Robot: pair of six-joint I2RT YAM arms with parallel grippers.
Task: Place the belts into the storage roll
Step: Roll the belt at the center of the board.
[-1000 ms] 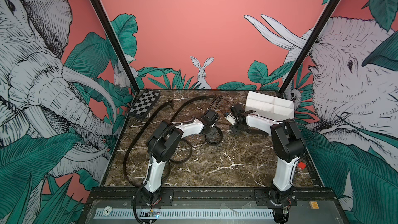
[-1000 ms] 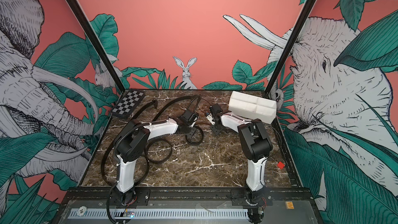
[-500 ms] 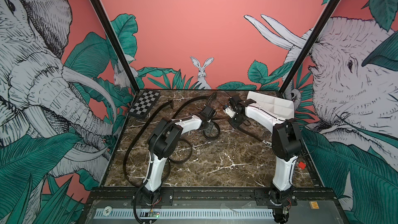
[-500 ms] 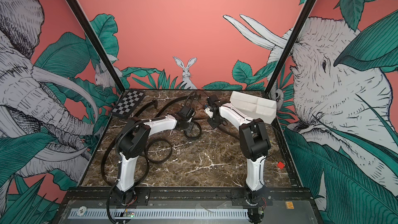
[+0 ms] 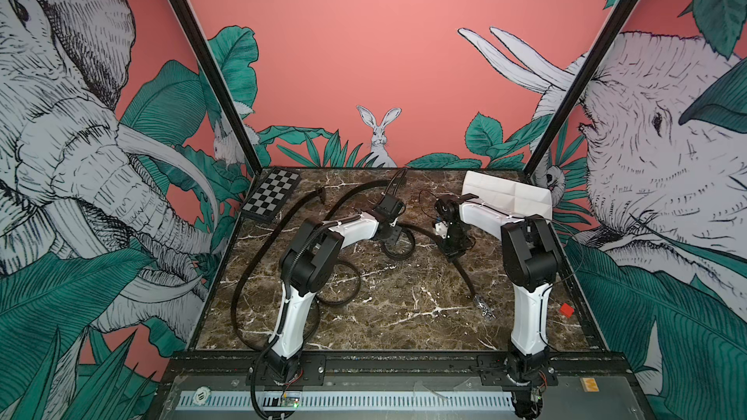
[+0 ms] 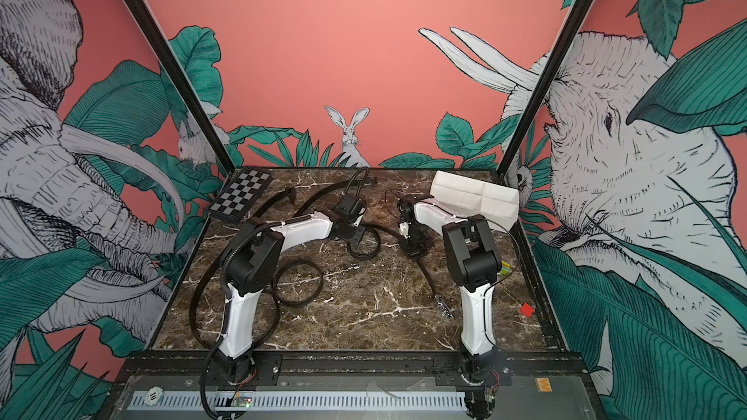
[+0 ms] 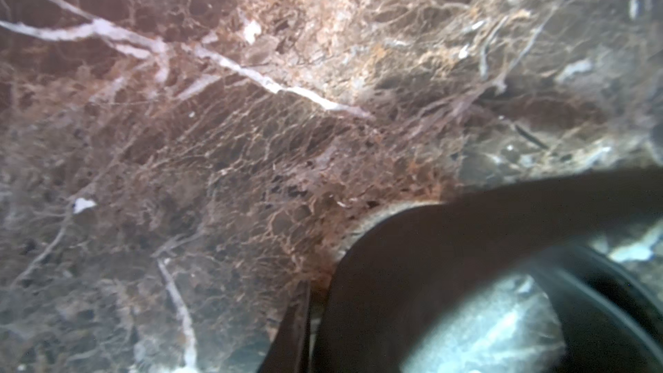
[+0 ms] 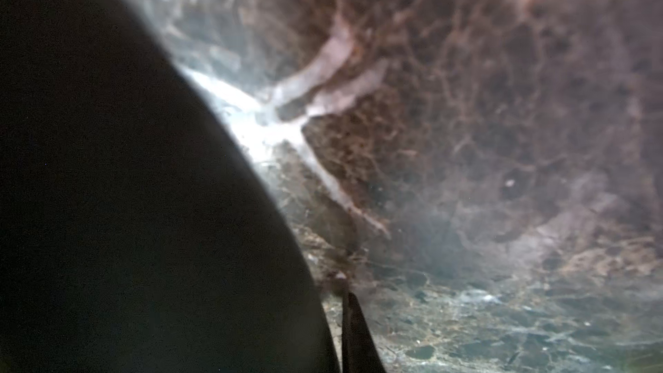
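Three black belts lie on the marble table. One is coiled in a small loop (image 5: 398, 246) under my left gripper (image 5: 389, 236); its strap (image 7: 448, 245) stands beside one finger (image 7: 292, 331) with a thin gap, and the other finger is hidden. The same belt curves on to a metal buckle (image 5: 483, 309). My right gripper (image 5: 456, 245) stands down on this stretch, with the strap (image 8: 143, 209) pressed close to one finger (image 8: 357, 335). Another belt (image 5: 258, 252) runs along the left side, and a third (image 5: 347, 292) loops by the left arm. The white storage roll (image 5: 507, 193) sits at the back right.
A checkerboard (image 5: 273, 195) lies at the back left corner. A small red block (image 5: 566, 309) sits near the right edge beside the right arm's base. Black frame posts rise at both back corners.
My right gripper swung up toward the back and has come down onto the belt nearer the middle. My left gripper has stayed at the coil.
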